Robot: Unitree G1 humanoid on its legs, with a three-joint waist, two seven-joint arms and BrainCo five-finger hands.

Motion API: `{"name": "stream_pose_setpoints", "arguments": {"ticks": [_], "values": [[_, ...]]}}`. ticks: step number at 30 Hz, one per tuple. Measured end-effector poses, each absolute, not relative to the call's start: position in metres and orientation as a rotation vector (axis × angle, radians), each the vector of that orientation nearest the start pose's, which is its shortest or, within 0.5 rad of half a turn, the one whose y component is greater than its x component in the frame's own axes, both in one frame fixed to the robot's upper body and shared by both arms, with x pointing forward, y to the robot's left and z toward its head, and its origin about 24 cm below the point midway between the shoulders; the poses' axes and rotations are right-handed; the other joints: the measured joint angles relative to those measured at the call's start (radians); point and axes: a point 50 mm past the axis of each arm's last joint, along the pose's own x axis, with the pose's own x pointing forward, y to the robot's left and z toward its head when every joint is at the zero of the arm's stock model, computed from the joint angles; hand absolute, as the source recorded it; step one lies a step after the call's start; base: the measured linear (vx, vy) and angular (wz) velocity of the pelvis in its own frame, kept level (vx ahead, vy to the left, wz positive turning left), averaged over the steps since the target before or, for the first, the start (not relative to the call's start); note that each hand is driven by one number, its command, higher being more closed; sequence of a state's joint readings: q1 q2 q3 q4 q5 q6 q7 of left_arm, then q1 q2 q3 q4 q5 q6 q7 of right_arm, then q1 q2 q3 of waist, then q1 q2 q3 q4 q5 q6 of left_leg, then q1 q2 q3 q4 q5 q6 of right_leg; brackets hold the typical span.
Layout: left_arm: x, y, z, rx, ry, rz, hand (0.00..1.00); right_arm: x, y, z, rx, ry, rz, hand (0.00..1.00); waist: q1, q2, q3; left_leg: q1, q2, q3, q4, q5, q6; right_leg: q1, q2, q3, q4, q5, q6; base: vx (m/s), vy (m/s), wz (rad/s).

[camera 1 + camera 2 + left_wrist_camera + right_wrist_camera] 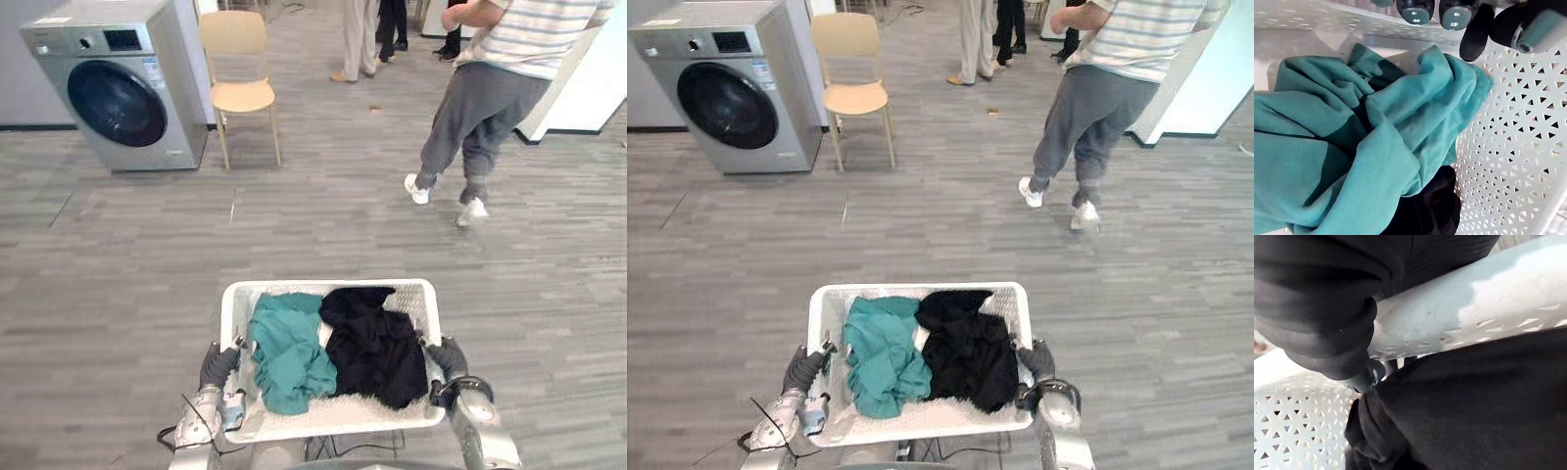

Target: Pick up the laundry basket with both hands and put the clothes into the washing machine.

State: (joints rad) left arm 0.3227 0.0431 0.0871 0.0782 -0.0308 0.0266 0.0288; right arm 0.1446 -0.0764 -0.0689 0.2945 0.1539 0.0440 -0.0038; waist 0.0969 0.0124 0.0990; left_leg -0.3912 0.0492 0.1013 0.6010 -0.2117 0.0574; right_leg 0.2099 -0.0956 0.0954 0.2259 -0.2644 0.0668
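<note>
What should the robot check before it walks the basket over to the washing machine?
1. Left hand hooked over the laundry basket rim: ok.
2. Right hand curled over the opposite rim: ok.
3. Clothes inside the walls: the teal garment and black garment both lie in the basket, ok.
4. Washing machine ready to load: its round door is shut, not ok.
5. Way ahead free: the floor to the washing machine is clear, the person is off to the right, ok.
6. Room at the machine: a chair stands right beside it; whether it would get in the way, cannot tell.
</note>
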Motion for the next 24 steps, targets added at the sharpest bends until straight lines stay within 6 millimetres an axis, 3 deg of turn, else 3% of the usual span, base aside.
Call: {"name": "stream_pose_setpoints", "arguments": {"ticks": [1, 3, 4, 6, 7, 8, 10, 11, 12, 13, 14, 16, 17, 18, 19, 20, 21, 22, 23, 24], "values": [[0.165, 0.198, -0.042, 0.024, 0.412, 0.207, 1.0, 0.196, -0.194, -0.058, 0.085, 0.47, -0.151, 1.0, 0.007, -0.005, -0.001, 0.021, -0.016, 0.019, 0.009, -0.024, 0.031, -0.024, -0.018, 0.005, 0.08, 0.004, 0.006, 0.67, 0.294, -0.32], [0.163, 0.198, -0.042, 0.029, 0.416, 0.216, 1.0, 0.195, -0.193, -0.06, 0.085, 0.478, -0.149, 1.0, 0.018, -0.016, 0.003, 0.101, -0.049, 0.055, -0.011, -0.077, 0.06, -0.132, -0.032, 0.053, 0.4, 0.06, 0.134, 0.6, 0.256, -0.22], [0.162, 0.201, -0.042, 0.045, 0.419, 0.213, 1.0, 0.193, -0.191, -0.065, 0.094, 0.499, -0.15, 1.0, 0.02, -0.031, 0.016, 0.182, -0.074, 0.069, -0.041, -0.096, 0.071, -0.207, -0.027, 0.068, 0.667, 0.12, 0.21, 0.54, 0.194, -0.04], [0.158, 0.203, -0.041, 0.059, 0.428, 0.214, 1.0, 0.19, -0.187, -0.069, 0.116, 0.515, -0.15, 1.0, 0.012, -0.03, 0.023, 0.314, -0.094, 0.062, -0.109, -0.099, 0.072, -0.315, -0.021, -0.014, 0.942, 0.129, 0.19, 0.5, 0.145, -0.02], [0.156, 0.204, -0.039, 0.061, 0.424, 0.216, 1.0, 0.19, -0.187, -0.068, 0.116, 0.513, -0.148, 1.0, 0.009, -0.022, 0.026, 0.352, -0.094, 0.053, -0.139, -0.099, 0.072, -0.343, -0.021, -0.047, 0.96, 0.118, 0.168, 0.49, 0.115, -0.07], [0.155, 0.204, -0.035, 0.063, 0.407, 0.214, 1.0, 0.189, -0.186, -0.065, 0.114, 0.499, -0.143, 1.0, -0.001, -0.007, 0.028, 0.426, -0.088, 0.033, -0.205, -0.099, 0.071, -0.399, -0.02, -0.124, 0.933, 0.079, 0.104, 0.56, 0.11, 0.05], [0.163, 0.201, -0.027, 0.069, 0.368, 0.197, 1.0, 0.189, -0.186, -0.058, 0.122, 0.463, -0.157, 1.0, -0.013, 0.004, 0.035, 0.512, -0.083, -0.001, -0.282, -0.103, 0.065, -0.461, -0.024, -0.224, 0.778, 0.028, 0.05, 0.5, 0.069, 0.35], [0.168, 0.199, -0.024, 0.068, 0.349, 0.183, 1.0, 0.187, -0.189, -0.055, 0.128, 0.444, -0.177, 1.0, -0.029, 0.005, 0.034, 0.542, -0.074, -0.03, -0.296, -0.111, 0.05, -0.475, -0.027, -0.294, 0.586, 0.016, 0.02, 0.46, -0.002, 0.74], [0.173, 0.195, -0.022, 0.066, 0.333, 0.166, 1.0, 0.185, -0.192, -0.052, 0.127, 0.425, -0.195, 1.0, -0.035, 0.005, 0.035, 0.568, -0.067, -0.05, -0.293, -0.129, 0.018, -0.477, -0.023, -0.345, 0.372, 0.033, 0.001, 0.56, -0.011, 0.75], [0.174, 0.195, -0.021, 0.066, 0.329, 0.163, 1.0, 0.185, -0.193, -0.051, 0.126, 0.419, -0.2, 1.0, -0.034, 0.005, 0.035, 0.58, -0.067, -0.059, -0.287, -0.141, -0.002, -0.48, -0.022, -0.362, 0.279, 0.059, -0.019, 0.48, -0.056, 0.58], [0.174, 0.195, -0.021, 0.066, 0.33, 0.163, 1.0, 0.185, -0.192, -0.052, 0.125, 0.42, -0.205, 1.0, -0.033, -0.012, 0.025, 0.604, -0.067, -0.077, -0.274, -0.165, -0.039, -0.483, -0.011, -0.37, 0.15, 0.121, -0.049, 0.52, -0.115, 0.58], [0.171, 0.196, -0.023, 0.068, 0.34, 0.166, 1.0, 0.181, -0.191, -0.054, 0.124, 0.433, -0.206, 1.0, -0.039, -0.037, 0.007, 0.652, -0.059, -0.119, -0.231, -0.198, -0.093, -0.473, -0.001, -0.348, 0.129, 0.236, -0.081, 0.57, -0.188, 0.77], [0.17, 0.195, -0.025, 0.064, 0.349, 0.167, 1.0, 0.178, -0.192, -0.055, 0.12, 0.441, -0.208, 1.0, -0.049, -0.034, -0.005, 0.65, -0.043, -0.147, -0.169, -0.203, -0.101, -0.461, 0.02, -0.331, 0.157, 0.269, -0.066, 0.63, -0.215, 0.63], [0.165, 0.192, -0.029, 0.039, 0.365, 0.182, 1.0, 0.179, -0.195, -0.054, 0.089, 0.442, -0.192, 1.0, -0.045, 0.01, -0.025, 0.606, 0.008, -0.172, -0.023, -0.193, -0.109, -0.424, 0.06, -0.354, 0.163, 0.246, -0.081, 0.75, -0.23, 0.36], [0.165, 0.191, -0.029, 0.012, 0.366, 0.205, 1.0, 0.184, -0.197, -0.049, 0.058, 0.42, -0.166, 1.0, -0.041, 0.054, -0.023, 0.54, 0.031, -0.185, 0.155, -0.126, -0.108, -0.384, 0.103, -0.373, 0.149, 0.219, -0.09, 0.49, -0.121, -0.07], [0.164, 0.191, -0.03, -0.001, 0.366, 0.216, 1.0, 0.186, -0.197, -0.046, 0.047, 0.41, -0.156, 1.0, -0.033, 0.072, -0.021, 0.503, 0.038, -0.181, 0.241, -0.059, -0.109, -0.366, 0.118, -0.369, 0.141, 0.208, -0.095, 0.59, -0.094, -0.42], [0.163, 0.191, -0.031, -0.011, 0.371, 0.23, 1.0, 0.189, -0.197, -0.043, 0.04, 0.397, -0.149, 1.0, -0.019, 0.089, -0.012, 0.418, 0.042, -0.183, 0.429, 0.148, -0.121, -0.305, 0.134, -0.349, 0.091, 0.19, -0.105, 0.56, -0.011, -0.48], [0.162, 0.191, -0.031, -0.002, 0.373, 0.219, 1.0, 0.188, -0.199, -0.044, 0.043, 0.404, -0.162, 1.0, -0.016, 0.102, -0.016, 0.322, 0.046, -0.192, 0.581, 0.118, -0.116, -0.246, 0.145, -0.338, 0.037, 0.189, -0.102, 0.66, -0.001, -0.38], [0.162, 0.19, -0.031, 0.0, 0.372, 0.213, 1.0, 0.186, -0.199, -0.045, 0.045, 0.409, -0.168, 1.0, -0.016, 0.105, -0.018, 0.282, 0.047, -0.197, 0.627, 0.09, -0.124, -0.22, 0.144, -0.334, 0.018, 0.189, -0.102, 0.51, 0.053, -0.2], [0.162, 0.191, -0.032, 0.003, 0.374, 0.212, 1.0, 0.186, -0.198, -0.046, 0.05, 0.41, -0.177, 1.0, -0.014, 0.089, -0.007, 0.212, 0.062, -0.181, 0.637, 0.029, -0.125, -0.163, 0.133, -0.319, -0.023, 0.189, -0.102, 0.49, 0.076, -0.12]]}}
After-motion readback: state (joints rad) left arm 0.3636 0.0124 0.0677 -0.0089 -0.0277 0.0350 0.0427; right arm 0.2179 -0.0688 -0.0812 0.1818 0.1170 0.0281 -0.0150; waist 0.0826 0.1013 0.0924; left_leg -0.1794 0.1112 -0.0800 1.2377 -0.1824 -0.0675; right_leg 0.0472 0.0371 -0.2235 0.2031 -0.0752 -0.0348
